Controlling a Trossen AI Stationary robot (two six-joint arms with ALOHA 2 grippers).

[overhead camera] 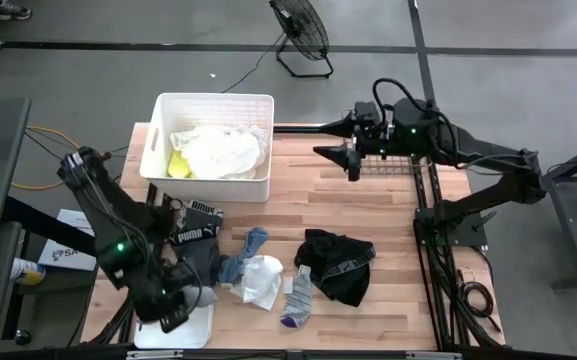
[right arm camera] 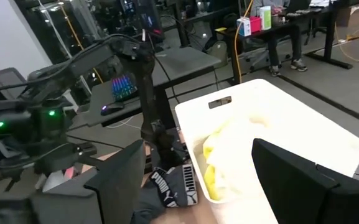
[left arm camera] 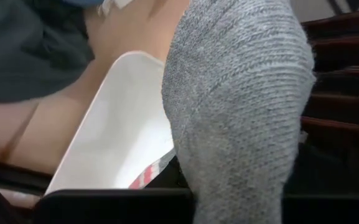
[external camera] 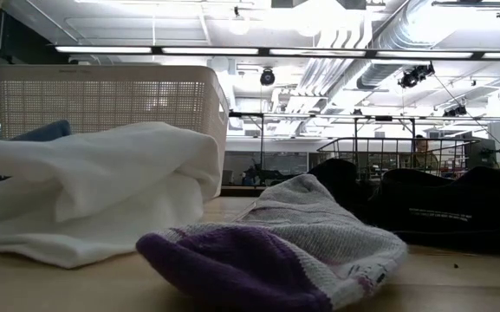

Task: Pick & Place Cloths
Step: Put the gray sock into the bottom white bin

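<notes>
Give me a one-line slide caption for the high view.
Left gripper over a white tray, right gripper waiting beyond scattered cloths near a white bin.

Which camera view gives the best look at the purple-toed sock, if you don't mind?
The low view: the purple-toed sock lies close in front, its purple toe and grey-white knit plain. The high view shows it whole but small, between the white cloth and the black garment. Neither wrist view clearly shows it.
</notes>
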